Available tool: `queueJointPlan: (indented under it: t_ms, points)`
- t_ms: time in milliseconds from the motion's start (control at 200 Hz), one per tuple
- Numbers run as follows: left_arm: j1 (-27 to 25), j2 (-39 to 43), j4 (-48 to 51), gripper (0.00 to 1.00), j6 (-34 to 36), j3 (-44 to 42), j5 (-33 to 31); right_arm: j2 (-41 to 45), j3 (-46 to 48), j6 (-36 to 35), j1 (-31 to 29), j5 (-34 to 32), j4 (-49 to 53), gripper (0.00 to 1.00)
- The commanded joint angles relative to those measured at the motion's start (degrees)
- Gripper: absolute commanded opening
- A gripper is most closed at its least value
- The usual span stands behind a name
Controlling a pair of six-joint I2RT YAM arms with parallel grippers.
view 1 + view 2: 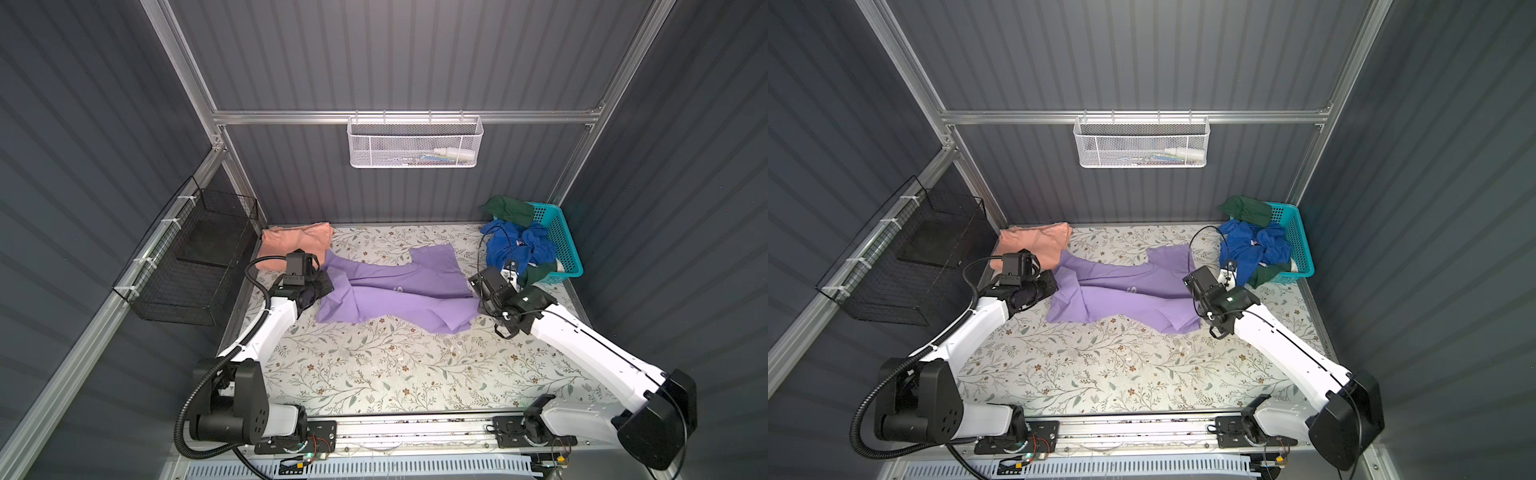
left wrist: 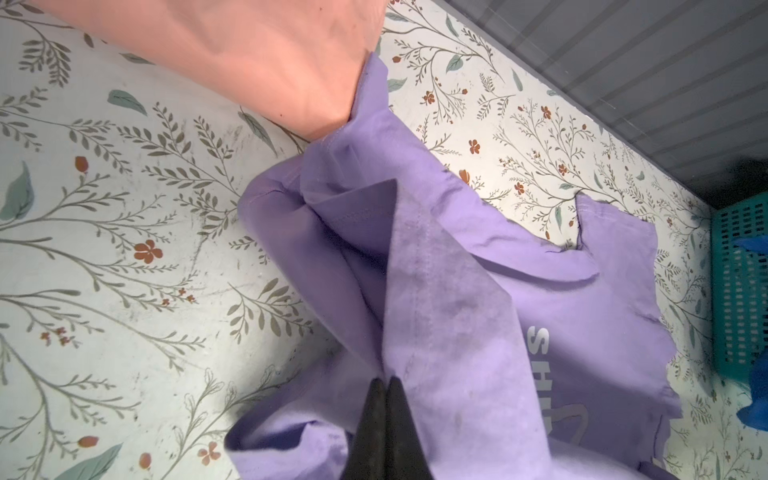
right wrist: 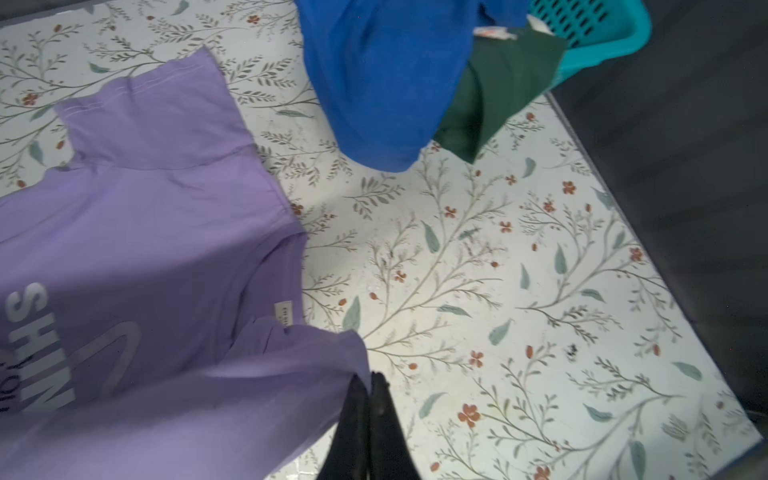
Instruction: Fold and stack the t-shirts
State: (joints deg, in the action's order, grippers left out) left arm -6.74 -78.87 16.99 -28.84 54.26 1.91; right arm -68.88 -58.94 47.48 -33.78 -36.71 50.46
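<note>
The right claw pinches an edge of the lavender t-shirt over the floral tabletop.

Two top views high overhead, wrist views close, sharing lavender t-shirt

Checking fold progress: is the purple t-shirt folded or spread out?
Spread, not folded: the purple t-shirt lies rumpled and open, left hand and right hand pinching its edges.

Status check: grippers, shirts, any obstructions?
Left gripper and right gripper both shut on lavender t-shirt, opposite ends. Shirt rumpled, unfolded, corner touching salmon t-shirt. Blue garment spills from turquoise basket beside right gripper.
</note>
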Motion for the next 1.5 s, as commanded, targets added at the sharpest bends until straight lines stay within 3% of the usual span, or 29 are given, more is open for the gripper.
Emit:
queueJointPlan:
  t_ms: [0, 210, 320, 350, 455, 500, 645, 745, 895, 1031, 1341, 1496]
  points:
    - [1.6, 0.3, 3.1, 0.00, 1.3, 0.0, -1.0, 3.6, 3.4, 5.8, 0.2, -4.9, 9.2, 0.00]
    - [2.2, 0.3, 3.7, 0.00, 1.3, -0.9, -2.2, 11.2, 7.8, 10.1, 0.2, -3.6, 13.4, 0.00]
    - [2.2, -1.1, 2.8, 0.00, 1.3, -1.1, 0.0, 11.8, 7.9, 8.3, 0.3, -1.3, 11.6, 0.00]
    - [2.2, -1.7, 2.7, 0.10, 1.2, -1.0, 1.1, 11.5, 7.8, 7.6, 0.3, -0.2, 10.5, 0.00]
    - [2.1, -3.3, 1.2, 0.28, 0.7, -1.5, 4.1, 9.8, 7.4, 6.6, 0.3, 2.0, 7.8, 0.00]
    - [2.2, -3.6, 0.6, 0.42, 0.3, -2.0, 5.1, 8.9, 7.2, 6.1, 0.3, 2.6, 6.7, 0.00]
    - [2.2, -3.3, 2.3, 0.44, 1.6, -1.8, 3.7, 6.7, 6.1, 4.0, 0.2, 4.1, 2.7, 0.00]
    - [1.7, 1.6, 2.4, 0.44, 0.2, -4.1, 4.4, 5.2, 4.6, 2.8, 0.3, 4.8, 1.9, 0.00]
    - [-7.6, 11.1, 4.8, 0.47, -4.5, -9.2, -1.4, 1.9, 3.5, 2.6, 0.4, 5.1, 1.7, 0.00]
    - [-13.4, 14.0, 3.9, 0.46, -10.4, -14.0, 1.0, 1.9, 4.2, 2.7, 0.4, 6.0, 0.1, 0.00]
    - [-26.8, 11.0, 2.0, 0.46, -16.4, -18.6, -1.9, 0.4, 4.4, 1.8, 0.4, 7.4, -1.5, 0.00]
    - [-30.2, 5.6, -1.3, 0.45, -18.1, -19.0, -1.6, 0.6, 4.8, 1.6, 0.5, 7.9, -2.4, 0.00]
